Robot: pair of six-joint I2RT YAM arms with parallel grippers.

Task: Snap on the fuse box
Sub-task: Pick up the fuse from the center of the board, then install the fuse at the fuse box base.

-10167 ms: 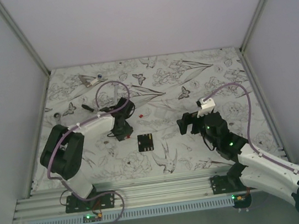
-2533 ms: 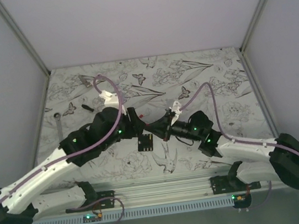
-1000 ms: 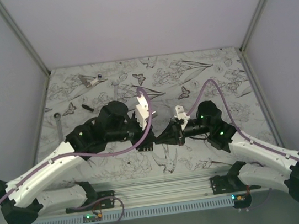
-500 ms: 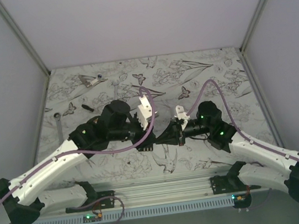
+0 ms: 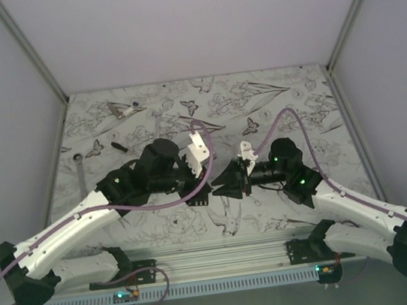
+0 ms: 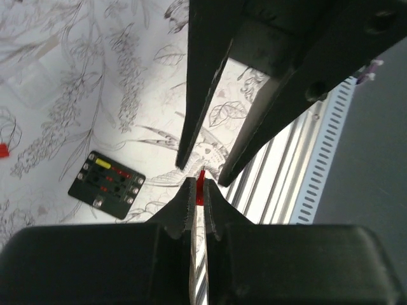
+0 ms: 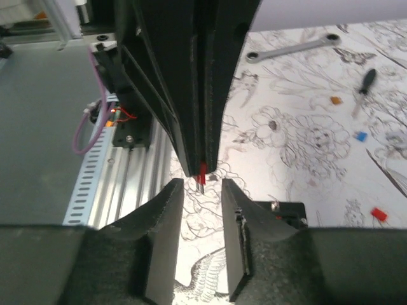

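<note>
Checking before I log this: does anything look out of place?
Yes. A tiny red plastic piece, a blue one and an orange one lie scattered on the table, outside the flat black square fuse box. The left gripper pinches another red piece midair.

The left arm (image 5: 56, 234) and right arm (image 5: 356, 211) wore white plastic shells between matte black joint housings. A lilac cable (image 5: 288, 110) looped over each wrist to a small white connector block (image 5: 197, 150). Tiny green lights (image 5: 301, 182) glowed. Jaws were black, tapered.
</note>
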